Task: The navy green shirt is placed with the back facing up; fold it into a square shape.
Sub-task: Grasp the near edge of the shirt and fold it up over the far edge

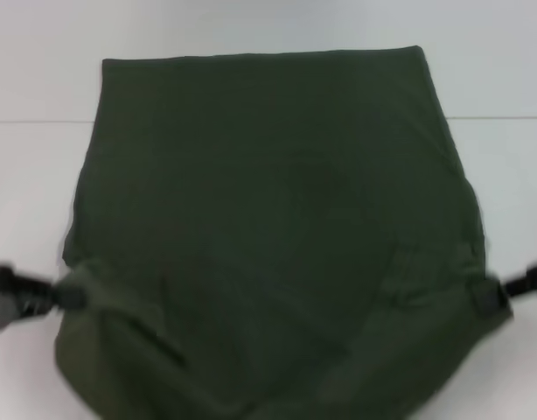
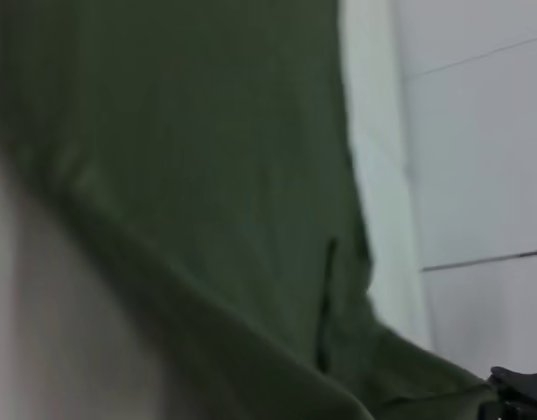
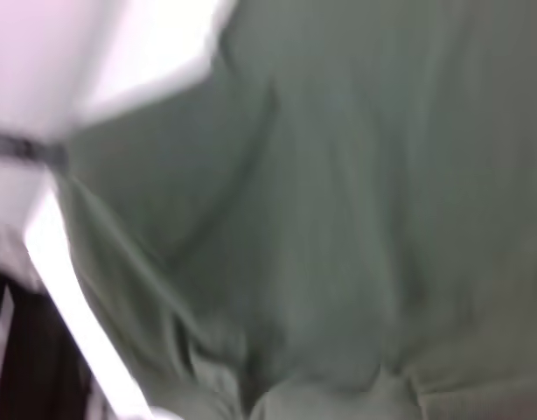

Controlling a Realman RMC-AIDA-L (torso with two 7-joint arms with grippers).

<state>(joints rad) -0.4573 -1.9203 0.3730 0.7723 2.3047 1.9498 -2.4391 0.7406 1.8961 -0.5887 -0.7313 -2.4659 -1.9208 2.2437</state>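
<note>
On the white counter (image 1: pixel 32 192), green shirt (image 1: pixel 277 227) plain side up, my left claw (image 1: pixel 72 297) and right claw (image 1: pixel 489 297) pinching its side edges.

Bare test-bench setting, likely a lab: plain white table (image 1: pixel 251 26) with one thin seam line across it. Only a dark green shirt (image 1: pixel 268 219) spread on it, black robot grippers at both edges. No household clutter visible.
</note>
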